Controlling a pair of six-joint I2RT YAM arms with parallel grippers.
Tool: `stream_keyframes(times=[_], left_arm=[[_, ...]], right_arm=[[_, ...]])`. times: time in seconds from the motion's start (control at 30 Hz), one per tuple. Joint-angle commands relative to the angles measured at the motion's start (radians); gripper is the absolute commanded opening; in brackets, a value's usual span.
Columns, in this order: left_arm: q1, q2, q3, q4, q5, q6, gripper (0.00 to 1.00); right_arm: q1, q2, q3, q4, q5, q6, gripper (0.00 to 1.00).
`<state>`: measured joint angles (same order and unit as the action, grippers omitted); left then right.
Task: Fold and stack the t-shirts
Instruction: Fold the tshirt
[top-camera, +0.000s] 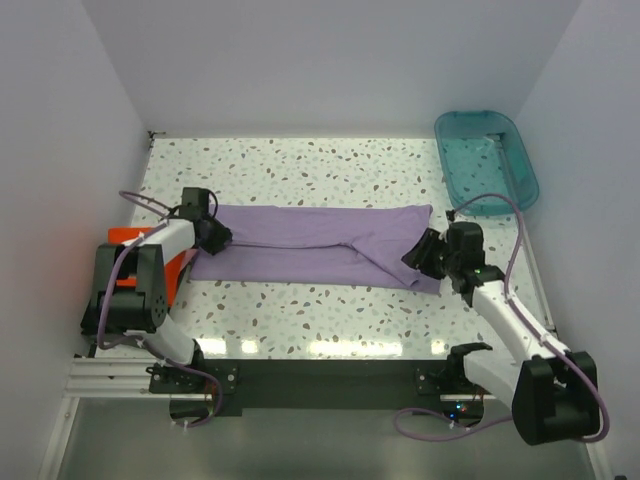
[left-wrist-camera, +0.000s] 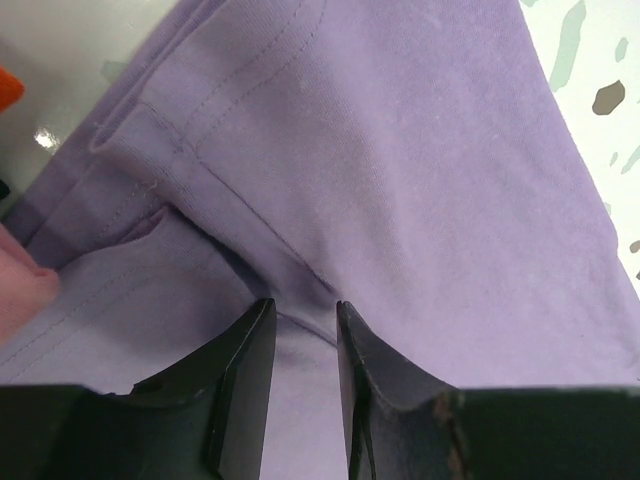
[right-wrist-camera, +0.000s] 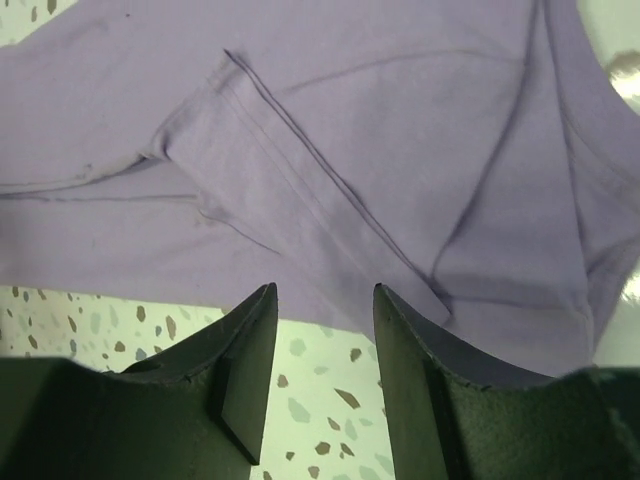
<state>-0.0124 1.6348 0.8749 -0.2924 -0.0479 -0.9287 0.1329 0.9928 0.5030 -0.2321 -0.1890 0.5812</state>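
The lavender t-shirt (top-camera: 310, 245) lies folded into a long band across the middle of the table. My left gripper (top-camera: 214, 238) is at its left end. In the left wrist view the fingers stand a little apart with their tips (left-wrist-camera: 305, 315) down on the lavender cloth (left-wrist-camera: 400, 170), near a stitched hem. My right gripper (top-camera: 420, 256) is at the shirt's right end, open. Its tips (right-wrist-camera: 322, 300) hover at the near edge of the cloth (right-wrist-camera: 380, 130), with bare table between them. An orange-red shirt (top-camera: 130, 236) lies at the far left, partly under the left arm. A pink bit of cloth (left-wrist-camera: 18, 290) shows beside it.
A teal plastic tub (top-camera: 487, 160) stands at the back right corner, close behind the right arm. White walls close the table on the left, back and right. The speckled tabletop (top-camera: 300, 310) shows in front of and behind the shirt.
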Motion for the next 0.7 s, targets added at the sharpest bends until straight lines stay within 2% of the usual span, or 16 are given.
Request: stream_keyframes(times=[0.0, 0.13, 0.33, 0.53, 0.67], left_arm=[[0.008, -0.043, 0.001, 0.042, 0.022, 0.008, 0.35], [0.006, -0.059, 0.032, 0.027, 0.043, 0.037, 0.35], [-0.017, -0.101, 0.059, -0.007, 0.042, 0.086, 0.36], [-0.055, -0.148, 0.053, -0.014, 0.066, 0.108, 0.36], [-0.061, -0.176, 0.036, -0.017, 0.068, 0.123, 0.36]], right_arm=[[0.037, 0.151, 0.112, 0.128, -0.029, -0.027, 0.46], [0.086, 0.329, 0.234, 0.177, 0.003, -0.046, 0.42], [0.12, 0.573, 0.357, 0.272, 0.033, -0.083, 0.41], [0.162, 0.699, 0.436, 0.362, 0.029, -0.095, 0.42], [0.185, 0.762, 0.485, 0.347, 0.056, -0.107, 0.43]])
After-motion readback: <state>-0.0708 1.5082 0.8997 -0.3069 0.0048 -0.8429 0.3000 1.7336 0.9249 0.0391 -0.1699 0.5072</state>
